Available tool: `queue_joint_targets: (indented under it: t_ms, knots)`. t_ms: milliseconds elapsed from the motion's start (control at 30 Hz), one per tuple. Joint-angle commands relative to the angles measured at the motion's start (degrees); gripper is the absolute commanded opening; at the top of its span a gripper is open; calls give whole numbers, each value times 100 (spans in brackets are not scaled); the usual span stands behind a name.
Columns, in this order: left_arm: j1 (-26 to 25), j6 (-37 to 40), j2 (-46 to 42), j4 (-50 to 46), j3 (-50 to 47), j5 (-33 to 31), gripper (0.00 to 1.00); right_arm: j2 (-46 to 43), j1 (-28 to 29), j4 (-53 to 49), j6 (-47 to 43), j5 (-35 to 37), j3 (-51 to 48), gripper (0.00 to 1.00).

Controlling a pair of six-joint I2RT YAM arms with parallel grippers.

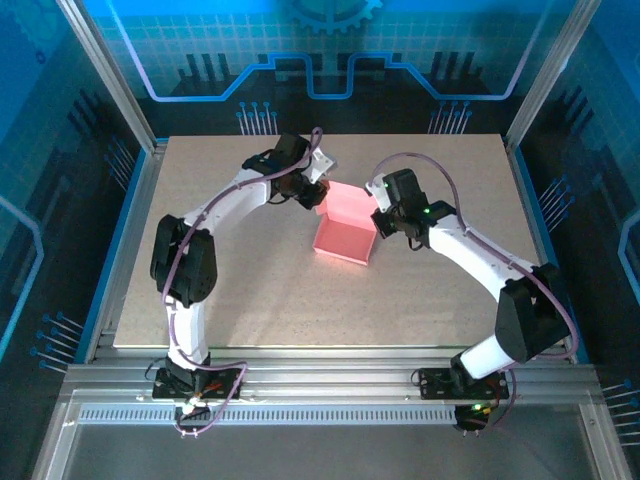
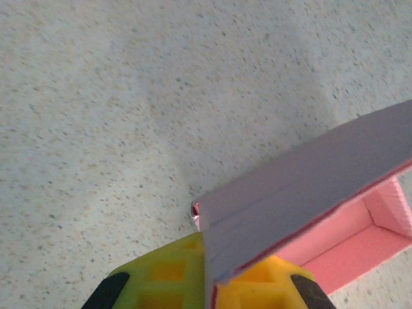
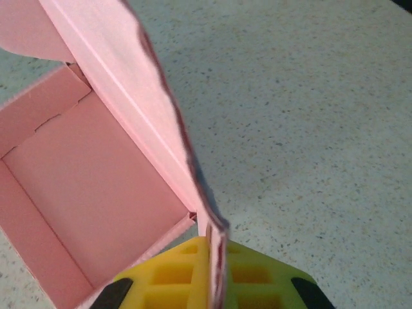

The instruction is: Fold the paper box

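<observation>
left gripper (image 2: pixel 211 273) and right gripper (image 3: pixel 212 267) are each pinched tight on one end of the box (image 1: pixel 345 242) lid (image 1: pixel 350 198). the lid's long axis runs 9 to 3 between them. the open tray lies toward 6 o'clock, mid-table (image 1: pixel 250 300), equally near both arms.

I list: pink thin-card paper box (image 1: pixel 345 238), matt, smooth, sharply creased; beige speckled table (image 1: pixel 250 295), matt, finely grained; white plastic arm shells (image 1: pixel 222 207), glossy; grey ribbed aluminium frame rail (image 1: pixel 330 378), satin metal.
</observation>
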Motion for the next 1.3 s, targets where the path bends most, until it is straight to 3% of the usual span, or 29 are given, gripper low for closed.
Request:
queue_joint_targets:
  t_ms: [0, 400, 567, 1267]
  knots:
    - [-135, -866, -451, 902, -354, -471, 0, -69, 133, 463, 749, 571, -52, 0]
    - [-441, -1896, -847, 1758, -1233, -1067, 0, 274, 683, 460, 2040, 1904, 209, 0]
    - [-570, -2576, -852, 1937, -1322, -1345, 0, 354, 797, 656, 2616, 1985, 135, 0]
    - [-987, -3295, -1048, 2581, -1922, -2149, 0, 684, 920, 754, 3933, 2581, 97, 0]
